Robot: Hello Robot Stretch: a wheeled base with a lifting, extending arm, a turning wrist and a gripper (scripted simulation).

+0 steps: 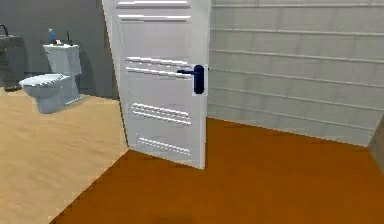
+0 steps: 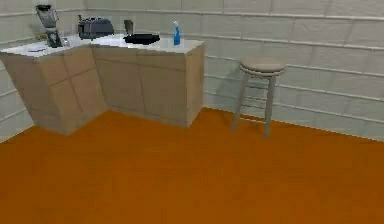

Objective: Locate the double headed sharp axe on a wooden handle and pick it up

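Note:
A white panelled door [image 1: 165, 80] with a dark handle [image 1: 198, 77] stands ajar in the forward view's middle. Through the opening at its left I see a bathroom with a white toilet [image 1: 52, 82] on a pale wood floor. In the arm side view a corner kitchen counter [image 2: 110, 75] stands on orange-brown floor, carrying a blender [image 2: 47, 25], a toaster [image 2: 96, 27], a dark flat pan [image 2: 141, 39] and a blue spray bottle [image 2: 177, 34].
A round stool [image 2: 259, 92] stands by the pale block wall [image 2: 310, 60] to the counter's right. Open orange-brown floor [image 2: 190, 175] spreads before the counter. A block wall [image 1: 300, 60] runs to the right of the door.

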